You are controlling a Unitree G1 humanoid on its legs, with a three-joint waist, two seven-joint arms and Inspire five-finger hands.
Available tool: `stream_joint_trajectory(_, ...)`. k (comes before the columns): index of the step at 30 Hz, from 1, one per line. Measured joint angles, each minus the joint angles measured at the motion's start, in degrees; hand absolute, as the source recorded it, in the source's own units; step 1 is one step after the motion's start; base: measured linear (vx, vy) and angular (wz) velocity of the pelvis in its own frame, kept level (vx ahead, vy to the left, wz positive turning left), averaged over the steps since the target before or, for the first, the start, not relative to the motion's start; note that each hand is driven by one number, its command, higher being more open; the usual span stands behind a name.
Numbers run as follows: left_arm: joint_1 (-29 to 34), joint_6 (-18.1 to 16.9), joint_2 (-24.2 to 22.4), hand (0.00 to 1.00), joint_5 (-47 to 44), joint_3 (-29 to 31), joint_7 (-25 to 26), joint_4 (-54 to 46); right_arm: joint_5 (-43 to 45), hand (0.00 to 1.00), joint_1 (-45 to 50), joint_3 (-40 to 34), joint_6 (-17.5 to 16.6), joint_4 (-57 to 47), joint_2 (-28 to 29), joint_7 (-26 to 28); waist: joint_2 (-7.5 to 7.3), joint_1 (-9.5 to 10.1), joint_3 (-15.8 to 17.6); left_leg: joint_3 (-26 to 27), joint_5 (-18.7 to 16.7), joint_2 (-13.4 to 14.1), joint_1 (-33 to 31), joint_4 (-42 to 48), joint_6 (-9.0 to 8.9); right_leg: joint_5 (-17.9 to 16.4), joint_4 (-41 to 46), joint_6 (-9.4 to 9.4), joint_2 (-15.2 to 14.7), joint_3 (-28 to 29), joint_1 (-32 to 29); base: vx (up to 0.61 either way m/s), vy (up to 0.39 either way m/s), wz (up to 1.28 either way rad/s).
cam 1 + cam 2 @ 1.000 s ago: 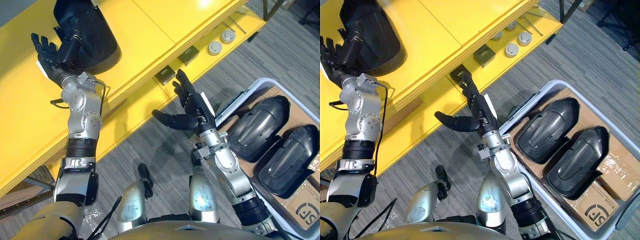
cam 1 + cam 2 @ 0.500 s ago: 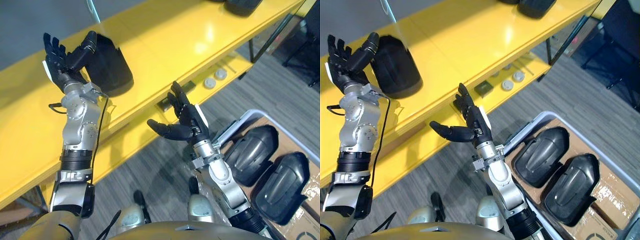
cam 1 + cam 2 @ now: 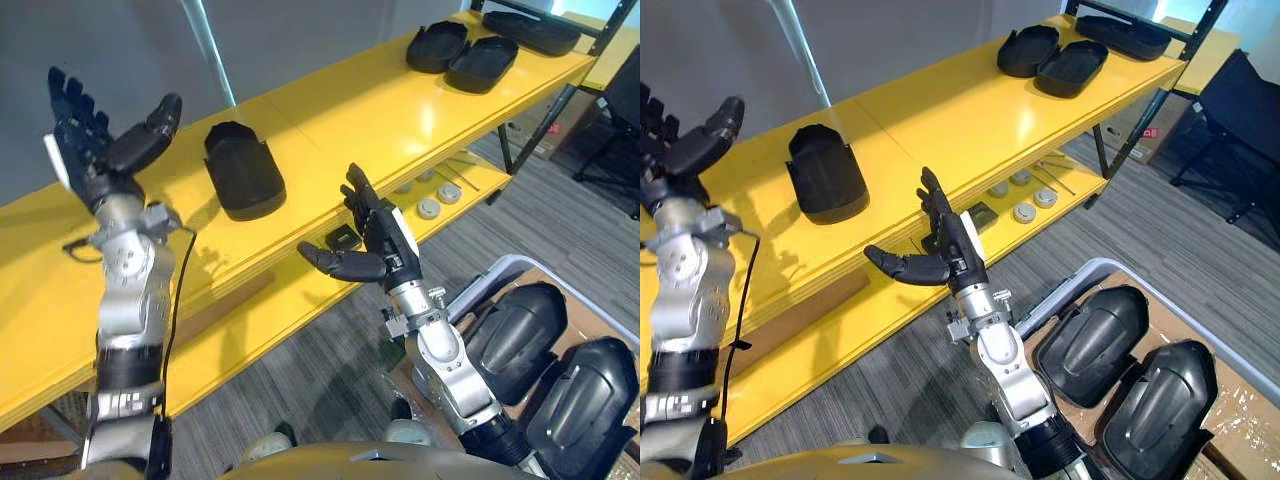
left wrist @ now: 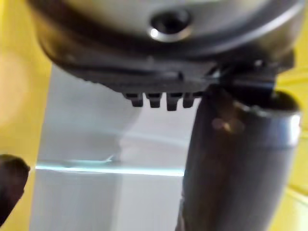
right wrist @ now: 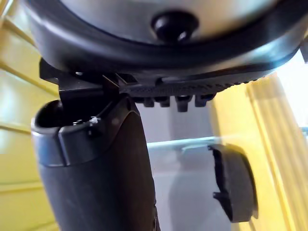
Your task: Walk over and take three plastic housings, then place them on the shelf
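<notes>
Left hand is raised high over the left end of the yellow shelf, its fingers spread straight and the thumb standing apart; it holds nothing, and its wrist view shows bare wall past the thumb. Just to its right a black housing lies on the shelf's top board, hollow side up, clear of the front edge and apart from the hand. By the look of it, this one counts as placed, and the lifted, open hand reads as clear of it rather than reaching. Further right the right hand hangs in front of the shelf, above the floor, fingers wide and thumb stretched sideways, also empty; its wrist view looks past the thumb to that same housing. Behind it, on the lower level, sit a small dark box and some round parts, which have no part in the task. At the far right end of the top board lies a cluster of far housings, set close together. Down at the right, on the floor, a grey bin holds two housings side by side on cardboard, domed side up, within the right arm's side. I judge that the next step is a turn toward that bin to pick again.
</notes>
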Motion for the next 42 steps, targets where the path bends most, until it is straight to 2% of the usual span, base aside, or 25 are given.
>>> stream_joint_trajectory(4, 13.59, -4.76, -9.74, 1.00, 0.10, -0.78, -3.18, -12.03, -0.12, 1.00, -3.19, 0.42, 1.63, -0.07, 0.14, 2.22, -0.79, 2.60, -1.41, -2.90, 0.37, -0.08, -0.66, 0.09, -0.09, -0.04, -0.49, -0.06, -0.02, -3.59, 1.58, -0.01, -0.020, 0.33)
stream_joint_trajectory(5, 15.01, -5.29, -10.75, 1.00, 0.10, -1.10, -3.74, -13.22, -0.12, 1.00, -3.70, 0.64, 1.85, -0.04, 0.20, 2.49, -0.95, 2.97, -1.55, -3.36, 0.52, -0.11, -0.89, 0.07, -0.15, -0.04, -0.65, -0.07, -0.02, -4.18, 1.79, -0.03, -0.031, 0.39)
stream_joint_trajectory(7, 19.28, -7.21, -13.86, 1.00, -0.09, -1.37, -6.03, -16.34, -0.11, 1.00, -6.63, 2.39, 3.28, 0.77, 0.68, 4.04, -1.23, 4.97, -1.93, -5.23, 1.16, -0.19, -1.67, -0.03, -0.18, -0.14, -0.75, -0.22, 0.00, -5.94, 2.24, -0.04, -0.028, 0.39)
stream_joint_trajectory(12, 23.42, -10.11, -16.59, 1.00, -0.12, -3.69, -10.96, -16.73, -0.12, 1.00, -12.65, 7.10, 4.82, 6.96, 4.78, 6.21, -1.44, 7.91, -2.27, -8.34, 3.56, -0.53, -1.75, -2.80, -0.38, -0.62, -0.65, -0.90, -0.01, -9.36, 3.05, -0.05, -0.024, 0.36)
stream_joint_trajectory(18, 26.42, -11.10, -17.67, 1.00, -0.20, -8.27, -18.16, -16.81, -0.23, 1.00, -18.70, 9.88, 7.70, 17.49, 9.48, 2.51, -1.49, 10.36, -2.26, -11.38, 6.21, -0.80, -1.76, -6.10, -0.85, -1.08, -0.58, -1.47, 0.00, -13.23, 3.45, -0.06, -0.015, 0.29)
stream_joint_trajectory(26, 26.29, -12.30, -17.54, 1.00, -0.73, -12.81, -22.09, -16.81, -2.74, 1.00, -26.00, 9.25, 10.41, 31.15, 12.80, -6.32, -1.36, 11.51, -1.80, -13.07, 7.09, -0.85, -2.32, -6.34, -0.51, -1.26, 0.05, -1.51, -0.02, -14.85, 3.58, -0.02, -0.005, 0.11)
stream_joint_trajectory(28, 26.02, -12.33, -17.52, 1.00, -0.85, -14.16, -22.31, -16.80, -4.13, 1.00, -27.09, 6.88, 11.23, 34.65, 14.02, -10.53, -1.27, 12.12, -1.45, -13.70, 7.36, -0.85, -2.96, -6.32, -0.51, -1.32, 0.25, -1.49, 0.03, -15.38, 3.59, 0.01, -0.009, 0.14)
stream_joint_trajectory(31, 26.00, -12.42, -17.52, 1.00, -1.38, -15.01, -22.52, -16.80, -6.34, 1.00, -29.18, 4.63, 12.95, 36.71, 14.69, -16.08, -0.80, 12.32, -0.39, -14.08, 7.40, -0.91, -2.98, -6.24, -0.51, -1.31, 0.38, -1.48, -0.02, -15.52, 3.73, -0.01, -0.002, 0.05)
stream_joint_trajectory(34, 25.98, -12.50, -17.52, 1.00, -1.42, -16.11, -22.72, -16.80, -8.71, 1.00, -30.34, 3.14, 13.12, 36.72, 14.76, -19.44, -0.60, 12.21, -0.17, -14.07, 7.39, -0.89, -2.97, -6.22, -0.51, -1.32, 0.39, -1.49, -0.02, -15.49, 3.74, 0.00, 0.000, 0.00)
stream_joint_trajectory(42, 25.80, -12.66, -17.54, 1.00, -2.97, -18.82, -23.73, -16.61, -11.65, 1.00, -32.18, 1.91, 14.02, 38.29, 14.75, -22.01, 0.31, 11.93, 1.15, -14.10, 7.42, -0.84, -2.78, -6.15, -0.54, -1.92, 1.46, -1.56, -0.18, -15.63, 3.69, 0.00, -0.001, 0.01)
